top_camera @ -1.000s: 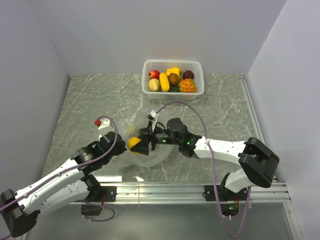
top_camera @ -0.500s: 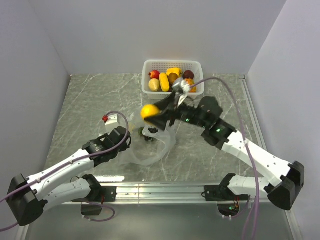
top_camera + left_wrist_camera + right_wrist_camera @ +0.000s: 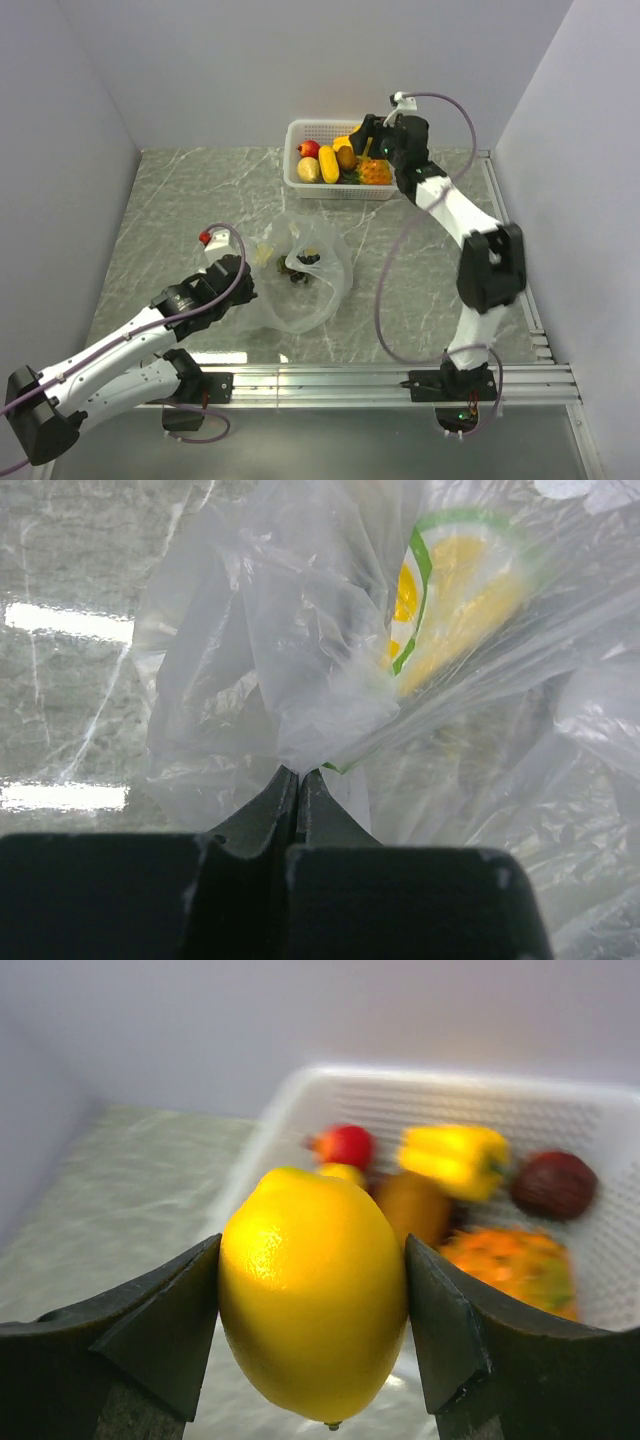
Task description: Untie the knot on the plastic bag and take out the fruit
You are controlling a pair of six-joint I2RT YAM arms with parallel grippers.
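Right wrist view: your right claw (image 3: 312, 1260), spread wide, grips a lemon (image 3: 312, 1320) near the basket (image 3: 620, 1160), likely for dropping in; your left claw (image 3: 298, 778), closed tight, pinches the bag (image 3: 280, 660) on the worktop (image 3: 180, 200), holding it steady.

Yellow lemon (image 3: 312, 1295), white basket (image 3: 340, 190), clear bag (image 3: 300, 305), grey marbled table (image 3: 180, 200)
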